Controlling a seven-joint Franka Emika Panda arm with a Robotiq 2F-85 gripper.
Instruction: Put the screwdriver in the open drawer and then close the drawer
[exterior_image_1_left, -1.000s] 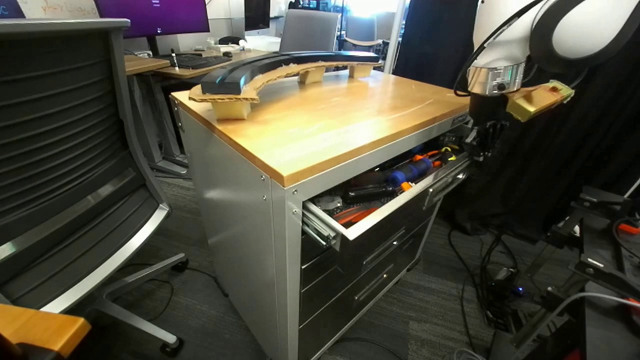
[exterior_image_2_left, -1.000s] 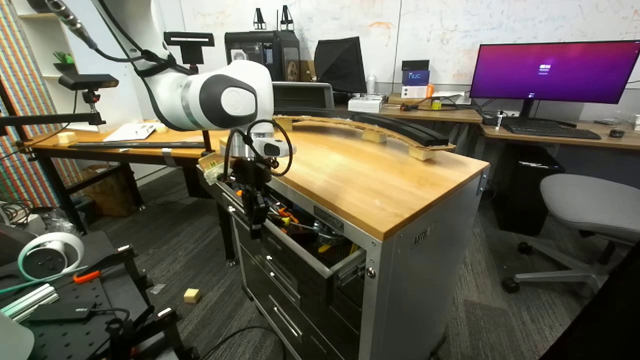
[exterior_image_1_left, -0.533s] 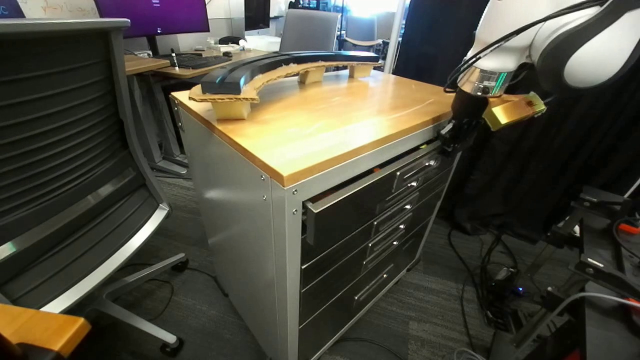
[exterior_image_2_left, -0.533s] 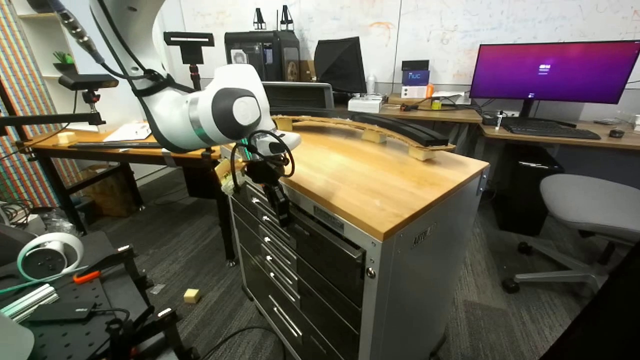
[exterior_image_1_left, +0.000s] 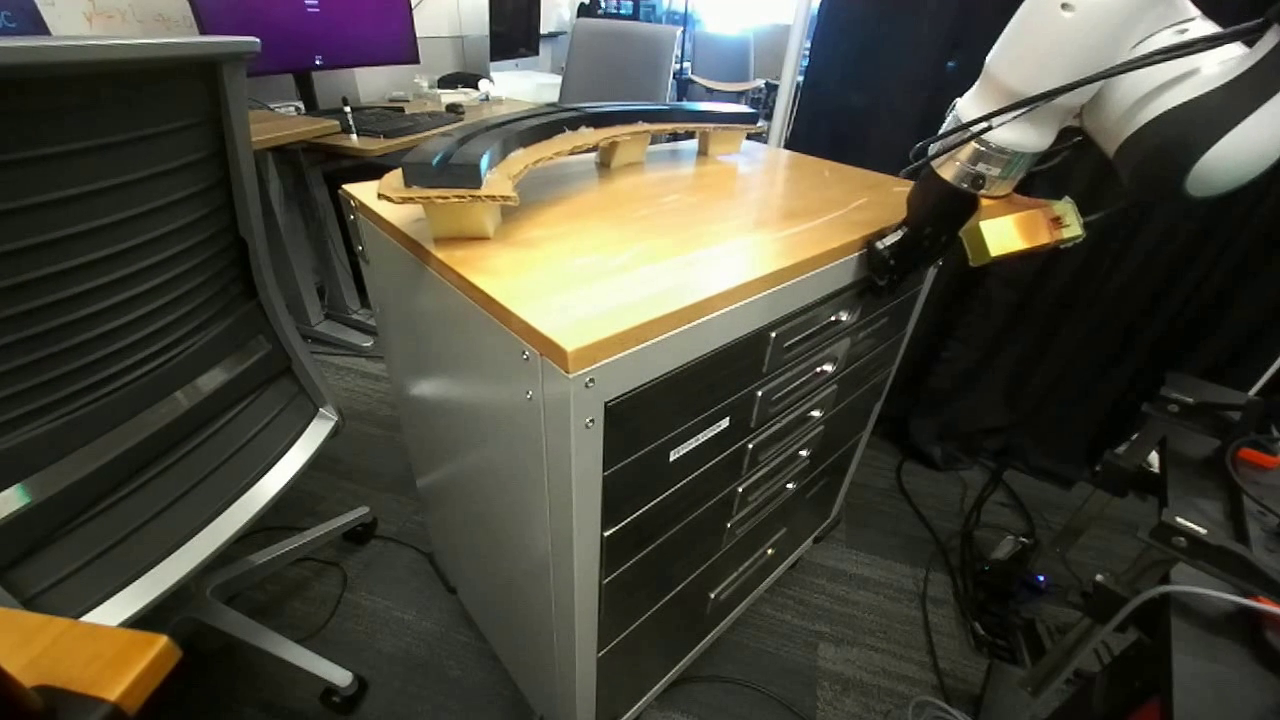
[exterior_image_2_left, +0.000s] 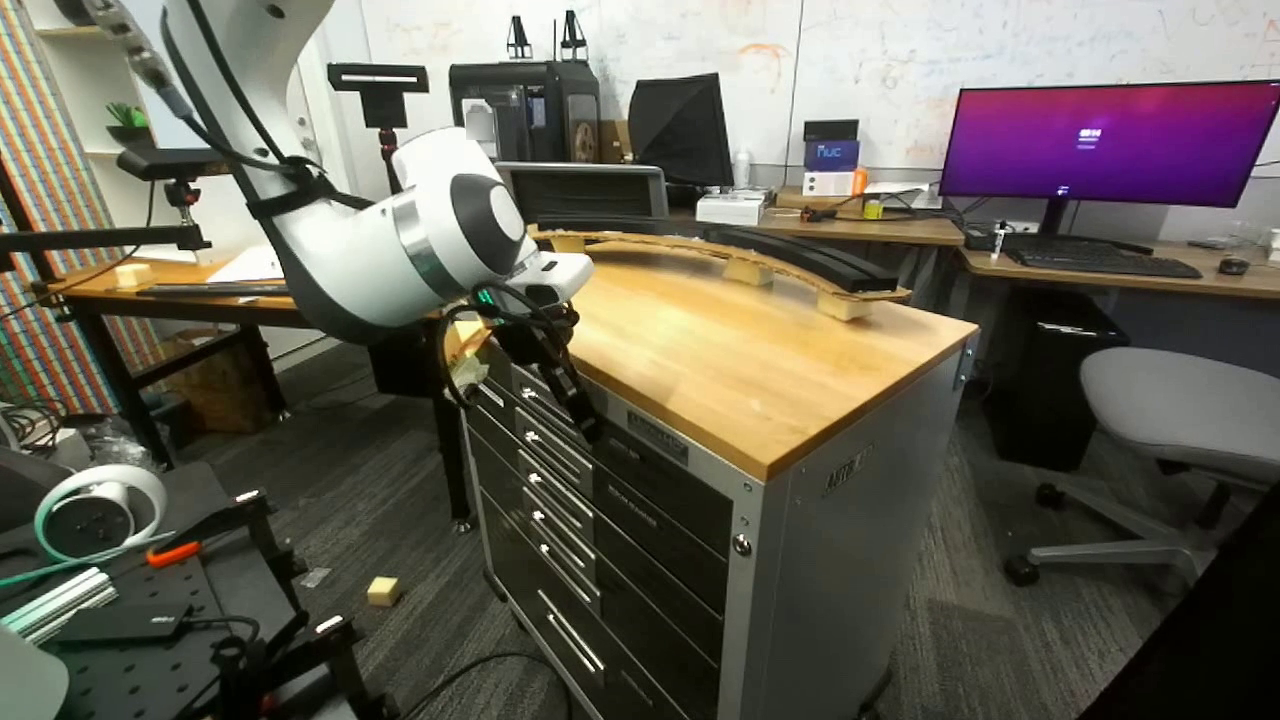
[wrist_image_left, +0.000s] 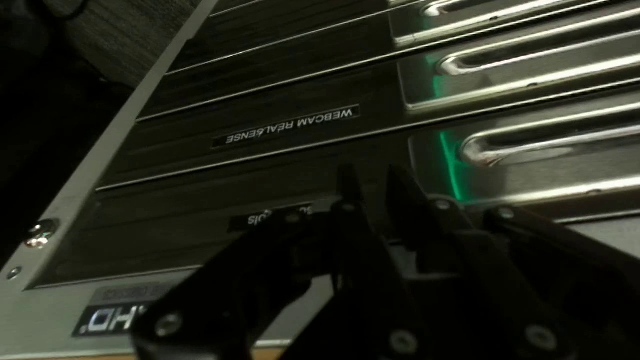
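Drawer (exterior_image_1_left: 740, 372), wide, shallow, dark-fronted, silver-handled: closed, flush within grey metal cabinet (exterior_image_2_left: 825, 580)
Black jaws: slightly parted, slanting down before the drawer's front, unclear whether touching

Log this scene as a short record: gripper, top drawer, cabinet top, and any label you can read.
gripper: open by a narrow gap, nothing visible in it; in front of the top drawer, touch unclear
top drawer: closed in both exterior views
screwdriver: not visible
cabinet top: holds curved black piece on cardboard and pale blocks
label: WEBCAM REALSENSE, on second drawer down
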